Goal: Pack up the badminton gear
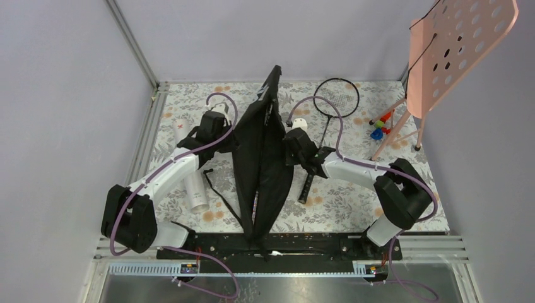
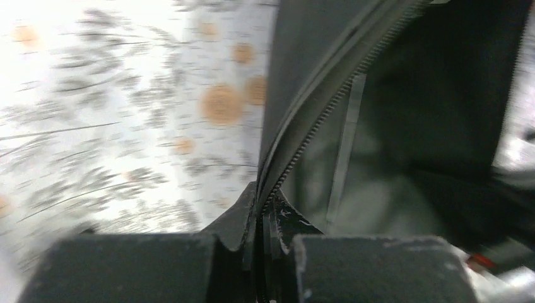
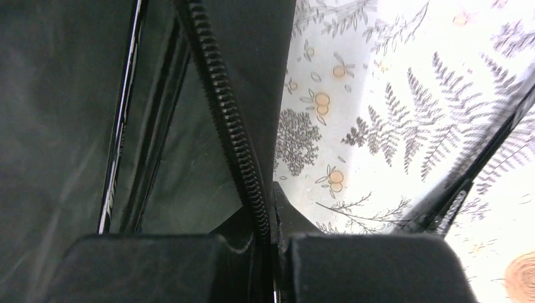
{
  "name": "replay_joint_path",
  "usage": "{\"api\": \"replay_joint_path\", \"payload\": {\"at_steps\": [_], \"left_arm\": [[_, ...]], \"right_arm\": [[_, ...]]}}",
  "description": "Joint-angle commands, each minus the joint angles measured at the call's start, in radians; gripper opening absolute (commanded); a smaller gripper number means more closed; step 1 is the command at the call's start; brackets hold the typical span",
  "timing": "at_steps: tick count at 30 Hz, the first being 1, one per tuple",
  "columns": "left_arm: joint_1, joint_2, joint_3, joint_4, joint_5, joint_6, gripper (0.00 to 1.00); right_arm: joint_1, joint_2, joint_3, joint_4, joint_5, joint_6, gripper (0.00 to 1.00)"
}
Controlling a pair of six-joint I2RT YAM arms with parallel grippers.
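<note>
The black racket bag (image 1: pixel 262 164) stands on edge mid-table, its zip mouth spread open. My left gripper (image 1: pixel 232 140) is shut on the bag's left zip edge (image 2: pixel 296 151); in the left wrist view that gripper (image 2: pixel 265 211) pinches the fabric. Opposite it, my right gripper (image 1: pixel 289 146) is shut on the right zip edge (image 3: pixel 230 126), and the right wrist view shows the gripper (image 3: pixel 270 214) clamped there. A thin racket shaft (image 3: pixel 117 145) shows inside the bag. Another racket (image 1: pixel 336 96) lies on the table to the right. The white tube (image 1: pixel 197 192) lies at the left, partly under my left arm.
A pink perforated board (image 1: pixel 460 44) on a stand rises at the back right, with small coloured toys (image 1: pixel 380 126) at its foot. The floral tablecloth (image 1: pixel 353 202) covers the table. A metal rail (image 1: pixel 142 145) runs along the left edge.
</note>
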Motion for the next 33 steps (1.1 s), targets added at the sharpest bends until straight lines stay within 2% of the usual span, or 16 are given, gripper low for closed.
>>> {"api": "replay_joint_path", "payload": {"at_steps": [1,4,7,9,12,14,15,18,20,21,24,29,33], "left_arm": [[0.010,0.008,0.094,-0.187,-0.461,0.057,0.00],[0.010,0.011,0.094,-0.191,-0.476,0.056,0.00],[0.009,0.028,0.093,-0.145,-0.369,0.065,0.00],[0.008,0.042,0.101,-0.135,-0.309,0.062,0.00],[0.008,0.044,0.096,-0.085,-0.215,0.055,0.00],[0.008,0.040,0.089,-0.055,-0.189,0.046,0.00],[0.008,0.040,0.088,-0.045,-0.183,0.045,0.00],[0.008,0.050,0.085,-0.033,-0.176,0.047,0.00],[0.008,0.059,0.078,-0.025,-0.174,0.046,0.00],[0.008,0.065,0.076,-0.025,-0.173,0.045,0.00],[0.008,0.082,0.070,-0.019,-0.163,0.043,0.00],[0.008,0.110,0.075,0.015,-0.084,0.035,0.00],[0.008,0.121,0.079,0.033,-0.044,0.028,0.00]], "right_arm": [[-0.024,-0.080,0.105,-0.137,0.076,-0.110,0.00],[-0.025,-0.090,0.132,-0.160,0.089,-0.143,0.00],[-0.024,-0.056,0.165,-0.159,0.063,-0.166,0.03],[-0.024,-0.018,0.199,-0.177,0.046,-0.167,0.09],[-0.024,0.034,0.239,-0.178,0.010,-0.162,0.11],[-0.024,0.056,0.259,-0.178,-0.002,-0.151,0.19],[-0.024,0.059,0.265,-0.178,-0.004,-0.151,0.27],[-0.025,0.039,0.262,-0.177,0.025,-0.156,0.71],[-0.029,0.005,0.239,-0.170,0.101,-0.154,0.92],[-0.029,-0.011,0.214,-0.167,0.152,-0.139,0.99],[-0.049,-0.074,0.139,-0.149,0.245,-0.089,1.00],[-0.123,-0.099,0.059,-0.163,0.229,0.008,1.00],[-0.194,-0.057,0.070,-0.213,0.182,0.079,1.00]]}}
